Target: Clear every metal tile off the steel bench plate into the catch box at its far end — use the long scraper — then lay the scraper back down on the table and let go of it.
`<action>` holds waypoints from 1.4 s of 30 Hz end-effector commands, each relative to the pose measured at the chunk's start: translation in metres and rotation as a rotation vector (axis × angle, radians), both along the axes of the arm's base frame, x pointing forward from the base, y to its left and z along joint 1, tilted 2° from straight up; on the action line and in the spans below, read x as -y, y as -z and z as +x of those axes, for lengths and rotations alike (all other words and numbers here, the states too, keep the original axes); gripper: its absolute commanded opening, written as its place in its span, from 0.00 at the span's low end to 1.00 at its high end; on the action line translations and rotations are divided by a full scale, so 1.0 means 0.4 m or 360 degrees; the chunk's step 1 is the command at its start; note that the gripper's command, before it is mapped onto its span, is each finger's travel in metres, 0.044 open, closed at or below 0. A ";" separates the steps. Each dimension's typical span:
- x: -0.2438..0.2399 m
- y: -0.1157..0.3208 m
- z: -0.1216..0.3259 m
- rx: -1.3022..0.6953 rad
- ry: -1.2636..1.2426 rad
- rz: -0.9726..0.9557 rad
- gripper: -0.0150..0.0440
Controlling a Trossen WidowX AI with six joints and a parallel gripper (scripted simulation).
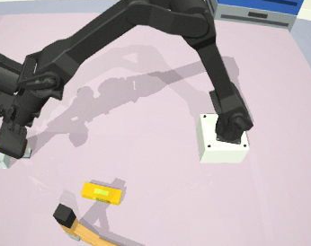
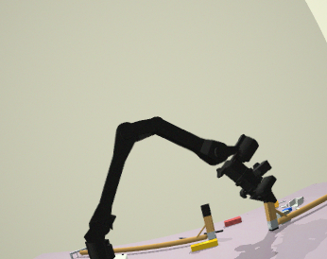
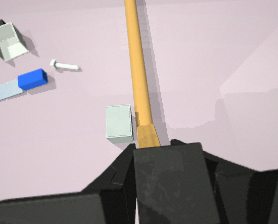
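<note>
My gripper (image 1: 12,152) (image 2: 271,201) is shut on the upright wooden grip of a long tool (image 2: 270,213) (image 3: 137,65). The tool's orange-brown pole runs up the wrist view and off its top edge, so its head is out of view. I cannot tell whether its grey foot touches the table. A second long wooden tool (image 1: 83,232) (image 2: 165,243) lies nearer my base, with a black-topped upright grip and a thin wire-like frame at its far end. The steel bench plate, the metal tiles and the catch box are not recognisable in any view.
A pale green block (image 3: 119,121) (image 1: 0,160) is close beside the held pole. A bolt (image 3: 66,66), a blue-handled scraper-like tool (image 3: 33,79) and a pale open tray (image 3: 10,42) lie left of it. A yellow block (image 1: 102,193) (image 2: 204,245) and a red block (image 2: 232,221) also lie there.
</note>
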State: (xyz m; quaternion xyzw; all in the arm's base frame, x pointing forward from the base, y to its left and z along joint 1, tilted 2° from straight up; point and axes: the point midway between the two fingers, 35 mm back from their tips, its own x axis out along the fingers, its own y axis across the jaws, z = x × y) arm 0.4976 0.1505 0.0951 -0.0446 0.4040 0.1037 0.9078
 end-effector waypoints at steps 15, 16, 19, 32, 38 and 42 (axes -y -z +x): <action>0.001 -0.002 0.005 0.0008 -0.0001 0.0002 0.25; 0.001 -0.002 0.004 0.0008 -0.0001 0.0002 0.25; 0.001 -0.003 -0.001 0.0008 -0.0001 0.0002 0.25; 0.007 -0.014 -0.048 0.0008 -0.0001 0.0002 0.25; 0.010 -0.018 -0.071 0.0008 -0.0002 0.0003 0.25; 0.012 -0.021 -0.086 0.0008 -0.0002 0.0003 0.25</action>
